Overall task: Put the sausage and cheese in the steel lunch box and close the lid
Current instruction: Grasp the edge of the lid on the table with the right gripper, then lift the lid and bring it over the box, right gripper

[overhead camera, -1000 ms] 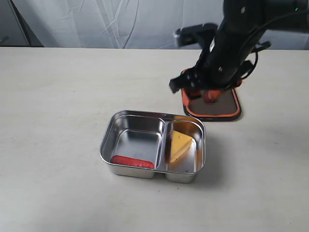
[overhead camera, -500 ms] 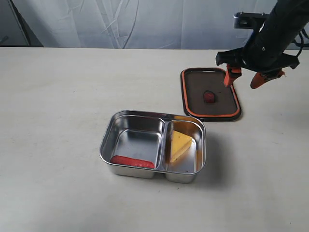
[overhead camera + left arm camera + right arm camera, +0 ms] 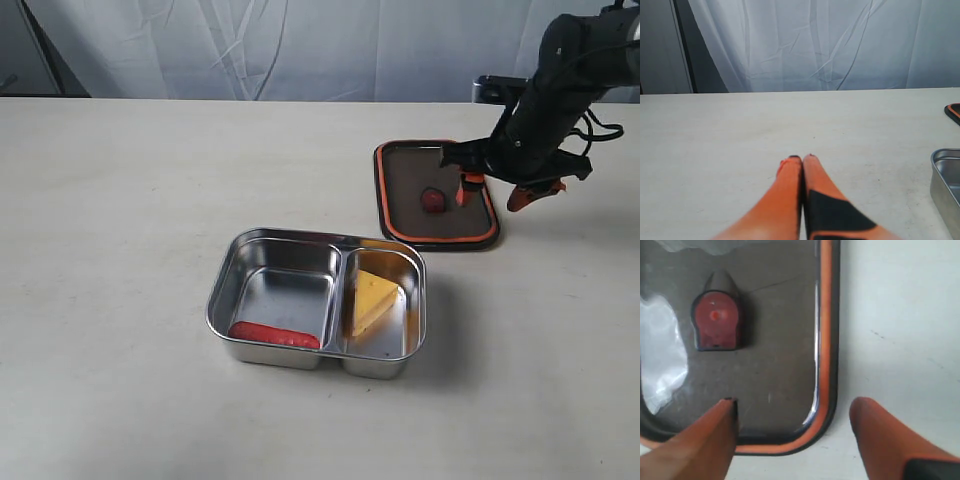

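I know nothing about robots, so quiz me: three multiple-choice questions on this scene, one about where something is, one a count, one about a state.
1. The cheese sits in the lunch box's:
A) narrower compartment
B) wider compartment
C) neither

2. Food pieces in the lunch box:
A) one
B) two
C) three

3. The lid is:
A) shut on the lunch box
B) lying on the table, apart from the lunch box
C) lifted in the air

Answers:
1 A, the yellow wedge lies in the narrower side.
2 B, the sausage plus the cheese.
3 B, it lies flat, with the open right gripper straddling its edge.
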`<action>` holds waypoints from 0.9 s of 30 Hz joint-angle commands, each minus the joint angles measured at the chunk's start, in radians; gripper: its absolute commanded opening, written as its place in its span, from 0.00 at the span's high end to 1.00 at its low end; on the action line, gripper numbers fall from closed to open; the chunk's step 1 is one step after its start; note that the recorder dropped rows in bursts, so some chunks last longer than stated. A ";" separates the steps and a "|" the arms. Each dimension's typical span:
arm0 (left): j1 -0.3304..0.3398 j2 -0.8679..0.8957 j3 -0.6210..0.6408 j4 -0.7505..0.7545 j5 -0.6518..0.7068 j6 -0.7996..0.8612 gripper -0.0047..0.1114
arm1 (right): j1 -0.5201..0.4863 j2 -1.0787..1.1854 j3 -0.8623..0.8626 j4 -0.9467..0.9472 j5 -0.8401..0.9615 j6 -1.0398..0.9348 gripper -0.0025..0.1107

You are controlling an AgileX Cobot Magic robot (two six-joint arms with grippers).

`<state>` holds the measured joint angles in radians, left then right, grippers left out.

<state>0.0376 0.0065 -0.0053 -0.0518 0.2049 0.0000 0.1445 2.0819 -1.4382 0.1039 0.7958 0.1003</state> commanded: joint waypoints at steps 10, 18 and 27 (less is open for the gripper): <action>0.000 -0.007 0.005 -0.005 -0.012 0.000 0.96 | -0.007 0.069 -0.015 -0.104 -0.002 0.074 0.41; 0.000 -0.007 0.005 -0.005 -0.012 0.000 0.96 | -0.007 0.097 -0.015 -0.136 0.010 0.103 0.42; 0.000 -0.007 0.005 -0.005 -0.012 0.000 0.96 | -0.007 0.097 -0.015 -0.133 0.014 0.112 0.87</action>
<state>0.0376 0.0065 -0.0053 -0.0518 0.2049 0.0000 0.1445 2.1801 -1.4460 -0.0198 0.8040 0.2076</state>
